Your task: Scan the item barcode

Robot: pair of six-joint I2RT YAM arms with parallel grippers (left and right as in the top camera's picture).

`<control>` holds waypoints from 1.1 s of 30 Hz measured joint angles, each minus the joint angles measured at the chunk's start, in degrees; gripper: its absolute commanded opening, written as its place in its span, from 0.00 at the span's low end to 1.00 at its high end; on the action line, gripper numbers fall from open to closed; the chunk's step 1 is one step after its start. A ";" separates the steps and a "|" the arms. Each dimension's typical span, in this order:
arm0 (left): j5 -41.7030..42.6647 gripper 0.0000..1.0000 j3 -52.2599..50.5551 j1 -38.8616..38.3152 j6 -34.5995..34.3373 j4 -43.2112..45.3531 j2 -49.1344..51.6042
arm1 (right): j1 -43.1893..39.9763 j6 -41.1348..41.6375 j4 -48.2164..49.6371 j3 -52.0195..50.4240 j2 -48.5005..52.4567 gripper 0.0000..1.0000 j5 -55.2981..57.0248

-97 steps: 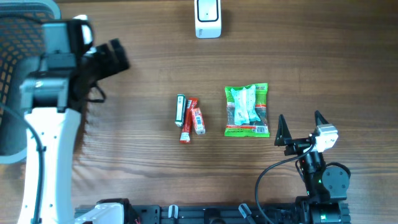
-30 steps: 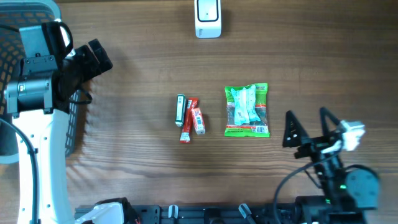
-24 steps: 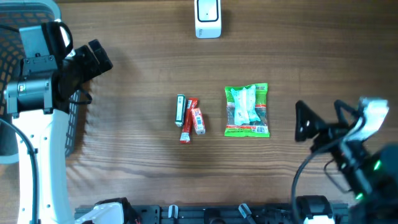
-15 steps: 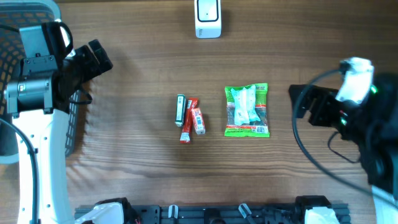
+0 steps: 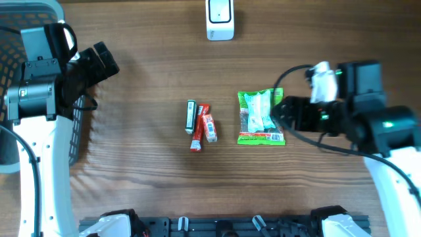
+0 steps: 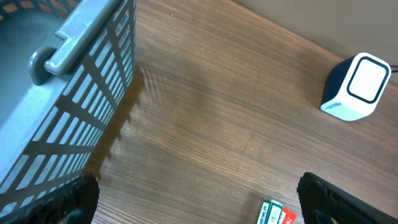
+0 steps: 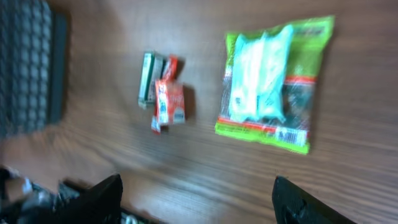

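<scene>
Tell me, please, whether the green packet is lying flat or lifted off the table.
Lying flat on the table, print facing up; the right gripper is open, holding nothing.

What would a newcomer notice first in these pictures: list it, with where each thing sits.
The bright green snack packet in the middle of the wooden table draws the eye, with the right gripper hovering open over its right edge. Left of it lie a few small red and green sachets. A white barcode scanner stands at the far edge, and a grey basket sits at the left by the open left gripper.
</scene>
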 measured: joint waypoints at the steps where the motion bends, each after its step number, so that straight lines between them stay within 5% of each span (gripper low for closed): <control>1: -0.02 1.00 0.00 0.00 0.02 0.00 0.00 | 1.86 0.63 1.14 -1.53 0.13 0.78 0.79; 16: 0.00 1.00 0.00 0.00 0.02 0.00 0.00 | 17.27 5.31 14.05 -11.69 6.34 0.75 16.11; 19: -0.02 1.00 0.00 0.00 0.02 0.00 0.00 | 17.20 5.18 16.59 -11.85 10.12 0.65 18.82; 28: 0.00 1.00 0.00 0.00 0.02 0.02 0.00 | 3.69 -3.13 20.02 -10.78 14.23 0.60 11.02; 33: 0.00 1.00 0.00 0.00 0.02 0.02 0.00 | -2.93 -7.67 18.73 -10.47 15.91 0.46 3.67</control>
